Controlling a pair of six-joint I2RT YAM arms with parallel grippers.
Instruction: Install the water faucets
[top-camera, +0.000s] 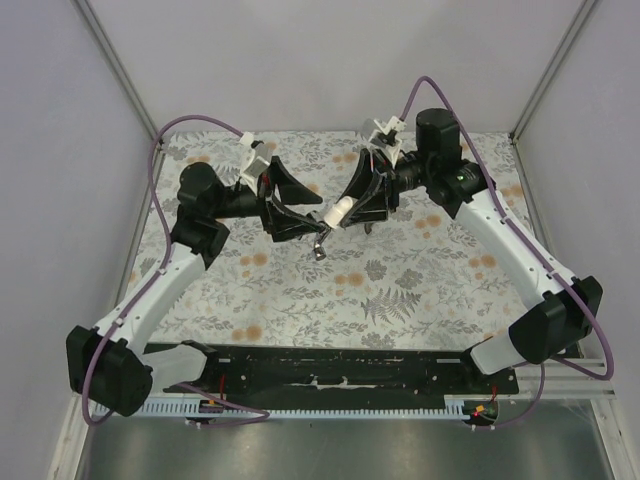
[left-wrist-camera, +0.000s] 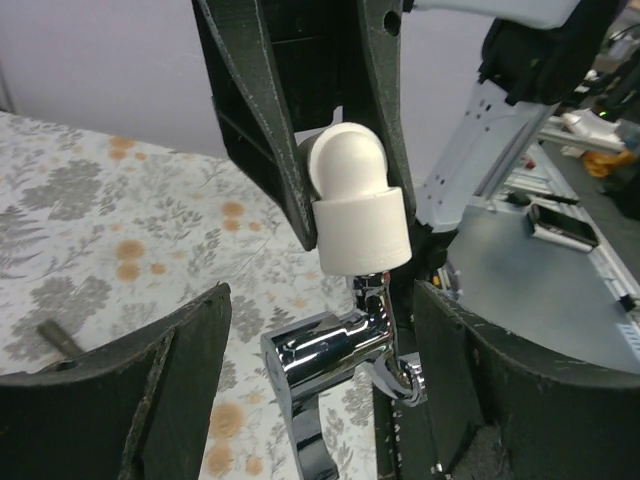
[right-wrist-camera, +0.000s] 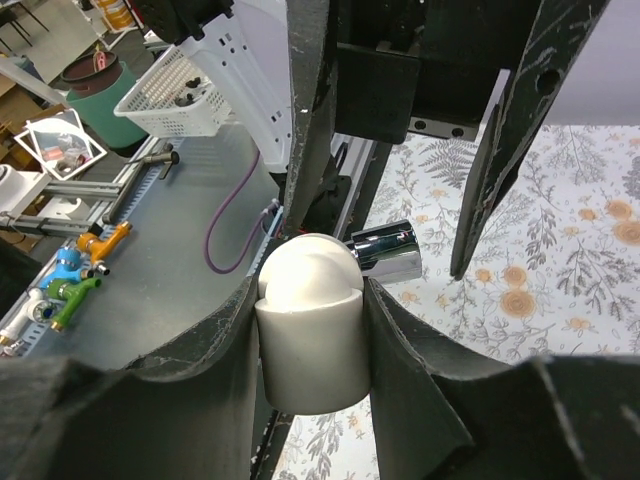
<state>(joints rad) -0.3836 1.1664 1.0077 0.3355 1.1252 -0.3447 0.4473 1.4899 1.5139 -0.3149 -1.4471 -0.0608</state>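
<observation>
Two hands meet over the middle of the tabletop (top-camera: 400, 290), tips facing each other.

Right hand (right-wrist-camera: 312, 290): pressed together on a white elbow (right-wrist-camera: 310, 350), one finger flat on each side of its straight collar; rounded bend of the elbow stands proud of the fingertips.

Faucet (left-wrist-camera: 325, 355): chrome, joined to the elbow; its stem runs up into the mouth of the white collar; its body sticks out sideways below; seen from above it hangs under the elbow, between the two hands, apparently off the tabletop.

Left hand (left-wrist-camera: 322, 295): spread, not pinching; its fingers (left-wrist-camera: 180, 380) stand either side of the faucet; on one side, floral tabletop shows in the gap between finger and chrome; on the other, a small chrome part lies close against the finger, contact cannot be told.

Outward: a thin dark rod (left-wrist-camera: 60, 338) lies on the tabletop, well apart from the faucet; purple cables (top-camera: 200, 125) loop over both arms; beyond the tabletop edge, a white basket (right-wrist-camera: 185, 95) and coloured taps (right-wrist-camera: 75, 270) on a grey bench.
</observation>
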